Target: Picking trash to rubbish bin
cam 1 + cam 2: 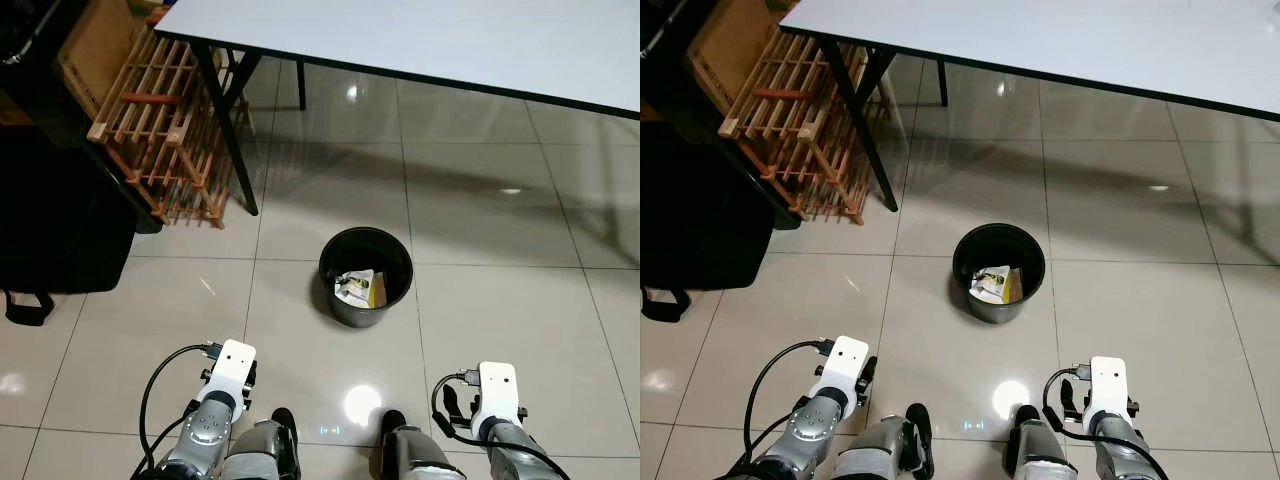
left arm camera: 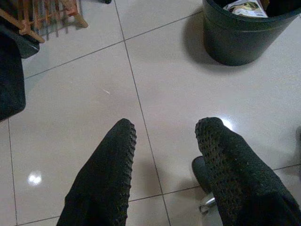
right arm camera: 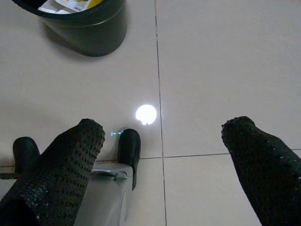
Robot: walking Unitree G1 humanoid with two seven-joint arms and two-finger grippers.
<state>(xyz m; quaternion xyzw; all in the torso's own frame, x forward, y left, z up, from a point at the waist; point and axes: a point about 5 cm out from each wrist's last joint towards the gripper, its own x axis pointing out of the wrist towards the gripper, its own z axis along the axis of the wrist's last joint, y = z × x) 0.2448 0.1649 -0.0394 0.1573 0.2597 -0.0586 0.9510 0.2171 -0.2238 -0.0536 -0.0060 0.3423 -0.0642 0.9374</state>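
Both grippers, left gripper (image 2: 164,165) about half open and right gripper (image 3: 164,160) spread wide, empty; light crumpled wrappers (image 1: 359,288) lie ahead inside bin (image 1: 340,250), pinchable by an edge.

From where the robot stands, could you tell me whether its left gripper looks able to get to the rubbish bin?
Probably yes: bare tile lies between the open left gripper and the rubbish bin, with nothing in between, though the arm hangs low.

Glossy tiled floor (image 1: 500,300); matt black plastic bin (image 1: 366,276); wooden rack (image 1: 160,120); knobbly black claw fingers (image 2: 106,174).
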